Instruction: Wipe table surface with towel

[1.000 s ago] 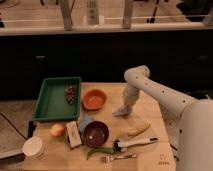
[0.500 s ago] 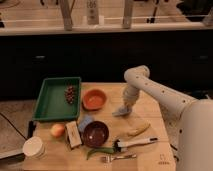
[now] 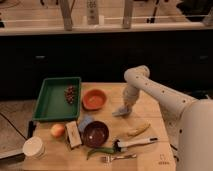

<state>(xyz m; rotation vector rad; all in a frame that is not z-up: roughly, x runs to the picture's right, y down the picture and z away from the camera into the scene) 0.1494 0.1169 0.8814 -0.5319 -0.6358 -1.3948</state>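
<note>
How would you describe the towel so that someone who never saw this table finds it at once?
Start at the wooden table and follow the white arm down to its gripper, right of the orange bowl. The towel is the small pale grey cloth hanging from the gripper. It is the only soft, crumpled thing there; its neighbours are dishes, food and cutlery.

Dim, soft frame; warm overhead light on table (image 3: 150, 107); hand (image 3: 121, 111) blurred.
</note>
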